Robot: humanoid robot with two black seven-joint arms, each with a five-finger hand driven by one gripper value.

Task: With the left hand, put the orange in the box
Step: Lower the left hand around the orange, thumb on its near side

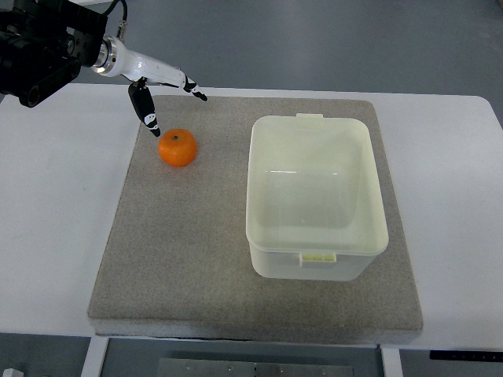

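Now our left hand hovers over the orange, fingers spread and holding nothing, ready to grasp; the box waits empty alongside.

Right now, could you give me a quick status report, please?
Left hand open, beside orange, not gripping. Right hand out of view. Box empty, path clear.

Left arm: black boxy housing, black cable, silver wrist collar. Left hand: glossy white shell, slim black fingers with white joint bands.
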